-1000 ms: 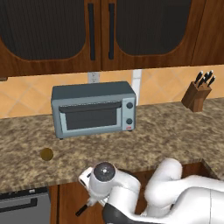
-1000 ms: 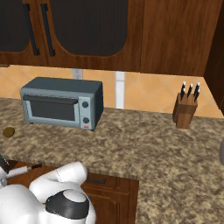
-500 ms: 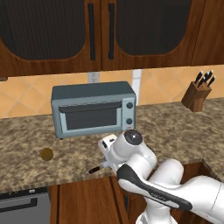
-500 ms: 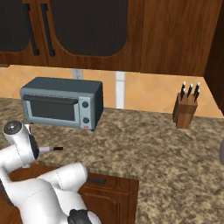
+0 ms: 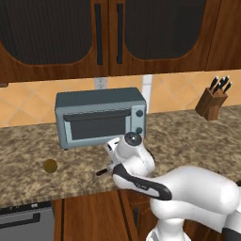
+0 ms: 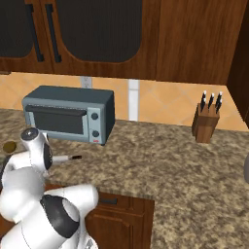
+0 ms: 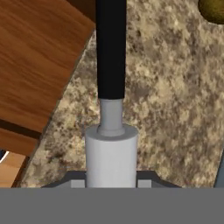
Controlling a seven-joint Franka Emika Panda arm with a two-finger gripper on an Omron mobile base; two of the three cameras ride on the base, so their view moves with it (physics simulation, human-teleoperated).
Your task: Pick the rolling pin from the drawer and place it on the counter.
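Pincer (image 7: pixel 111 181) clamped on the rolling pin (image 7: pixel 111 148), held over the speckled granite tabletop (image 7: pixel 175 109) just in front of the toaster oven (image 5: pixel 100 116); black handle pokes out ahead of the pincer. Pin looks stiff, smooth, round, probably light but apt to roll and slip, so gripping the pale barrel is best. Small brown ball (image 7: pixel 213 11) sits farther ahead.

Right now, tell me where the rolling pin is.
The rolling pin is in the hand, held above the counter near its front edge, in front of the toaster oven, with the brown ball off to one side.
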